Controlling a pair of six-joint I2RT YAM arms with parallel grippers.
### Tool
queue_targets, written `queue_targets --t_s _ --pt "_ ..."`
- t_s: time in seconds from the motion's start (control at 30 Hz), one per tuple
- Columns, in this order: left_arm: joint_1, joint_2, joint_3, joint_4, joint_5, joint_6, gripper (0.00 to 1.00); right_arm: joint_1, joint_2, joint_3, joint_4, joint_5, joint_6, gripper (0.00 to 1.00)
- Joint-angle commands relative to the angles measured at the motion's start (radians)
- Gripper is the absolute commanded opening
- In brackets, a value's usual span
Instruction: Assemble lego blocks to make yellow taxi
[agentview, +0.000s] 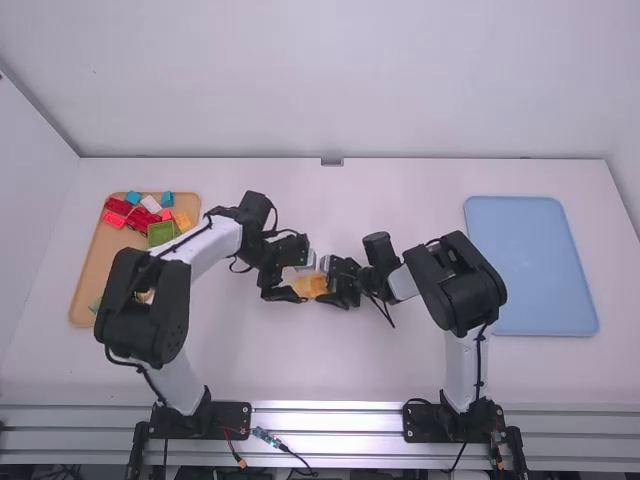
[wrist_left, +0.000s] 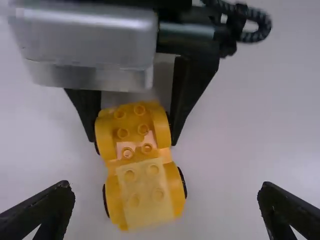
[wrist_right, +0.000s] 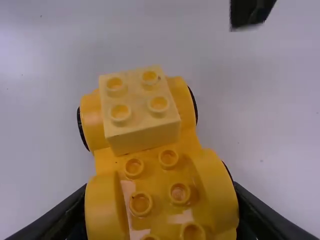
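Observation:
Near the table's middle, my left gripper and my right gripper face each other around the orange-yellow car base. Wheels with yellow fenders stand on both sides of the base. A pale yellow 2x2 block sits on the studs at one end, between two fenders. The right gripper is partly open around the base's other end, one finger on each side. In the left wrist view, the left gripper stands open, its fingers wide apart with the block end between and apart from them.
A tan tray at the left holds red, blue, green, white and orange blocks; the left arm reaches over its near side. A blue tray lies at the right, beyond the right arm's elbow.

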Motion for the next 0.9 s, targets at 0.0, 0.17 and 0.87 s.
queue_targets --t_s 0.0,0.17,0.87 --pt "0.045 -0.050 0.027 -0.014 0.046 0.003 0.99 0.001 0.011 0.003 -0.001 -0.010 -0.002 0.78" --pt "0.139 -0.077 0.003 -0.020 0.138 0.019 0.99 0.000 0.011 0.006 0.013 -0.014 -0.010 0.99" --pt "0.274 -0.077 -0.029 -0.032 0.238 0.083 0.99 0.017 0.011 0.062 -0.122 0.013 -0.049 0.56"
